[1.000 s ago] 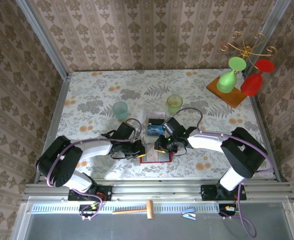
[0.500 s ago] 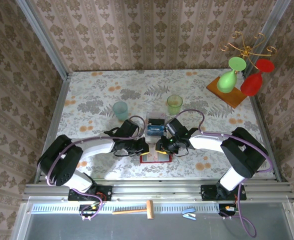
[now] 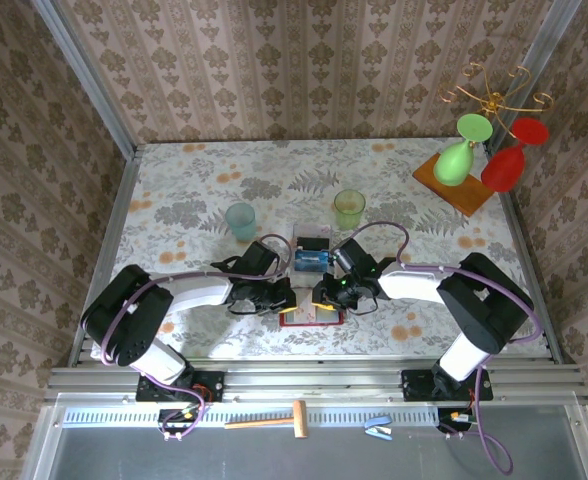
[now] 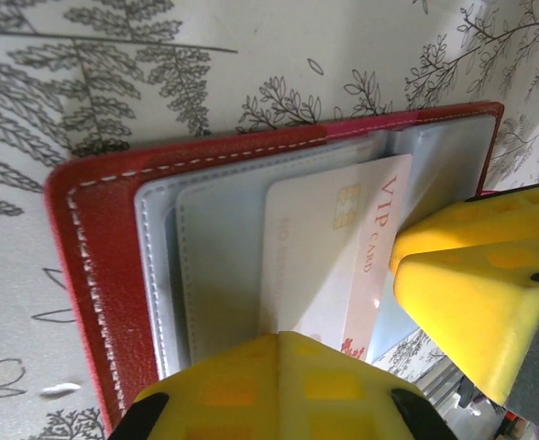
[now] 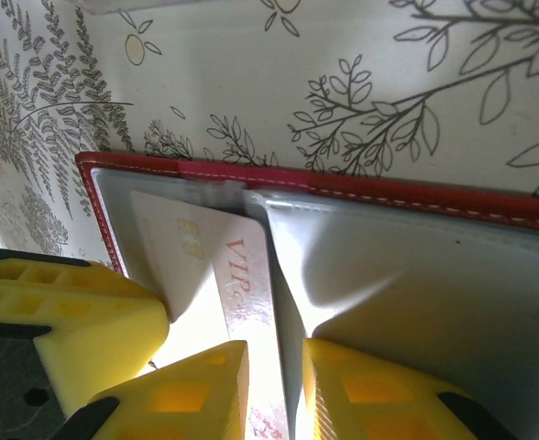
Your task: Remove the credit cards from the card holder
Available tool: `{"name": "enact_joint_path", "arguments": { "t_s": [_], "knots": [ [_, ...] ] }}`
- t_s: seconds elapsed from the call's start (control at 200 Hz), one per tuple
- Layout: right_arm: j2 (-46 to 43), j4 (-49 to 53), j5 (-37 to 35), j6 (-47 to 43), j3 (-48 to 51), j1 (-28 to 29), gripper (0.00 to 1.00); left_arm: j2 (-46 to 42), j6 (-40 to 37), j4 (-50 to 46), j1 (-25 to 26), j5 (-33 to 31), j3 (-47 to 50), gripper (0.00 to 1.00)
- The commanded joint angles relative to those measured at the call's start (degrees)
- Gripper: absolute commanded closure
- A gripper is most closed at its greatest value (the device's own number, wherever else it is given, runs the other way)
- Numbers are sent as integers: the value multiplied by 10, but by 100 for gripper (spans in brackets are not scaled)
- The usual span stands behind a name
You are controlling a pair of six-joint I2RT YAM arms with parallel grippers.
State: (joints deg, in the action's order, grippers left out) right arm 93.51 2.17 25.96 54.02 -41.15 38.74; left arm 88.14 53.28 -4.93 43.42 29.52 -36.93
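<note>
holder [image 4: 95,266] at table [image 3: 174,200] near edge, newly pinned by left gripper [image 4: 279,390], moved in, clenched on it; right gripper [image 5: 274,394] pinches card [image 5: 205,257]; pull looks ready.

Left arm [image 3: 189,293]: white tubular link between chunky black joint housings; black shoulder casing
Right arm [image 3: 414,285]: matching white link; same rounded black joints
Cables [image 3: 384,228]: thin purple-grey cable looping along each arm, from base to wrist
Bases [image 3: 187,385]: squat black blocks; short red and yellow wiring at the foot
Fingers [image 4: 279,385]: bright yellow moulded plastic blocks with shallow square recesses; black backing pierced by small round holes
</note>
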Motion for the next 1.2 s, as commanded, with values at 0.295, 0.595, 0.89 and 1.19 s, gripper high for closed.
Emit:
{"name": "enact_joint_path", "arguments": {
  "t_s": [0.295,0.595,0.89,1.19],
  "knots": [
    [15,-81,51,32,30,-9,79,12,-10,-10,-1,-8,19,96],
    [-4,-80,53,35,31,-10,84,12,-8,-8,0,-7,20,96],
    [12,-123,75,50,40,-9,83,8,-7,-8,0,-8,22,96],
    [21,-143,82,58,49,-9,84,8,-6,-6,0,-9,23,96]
  ]
}}
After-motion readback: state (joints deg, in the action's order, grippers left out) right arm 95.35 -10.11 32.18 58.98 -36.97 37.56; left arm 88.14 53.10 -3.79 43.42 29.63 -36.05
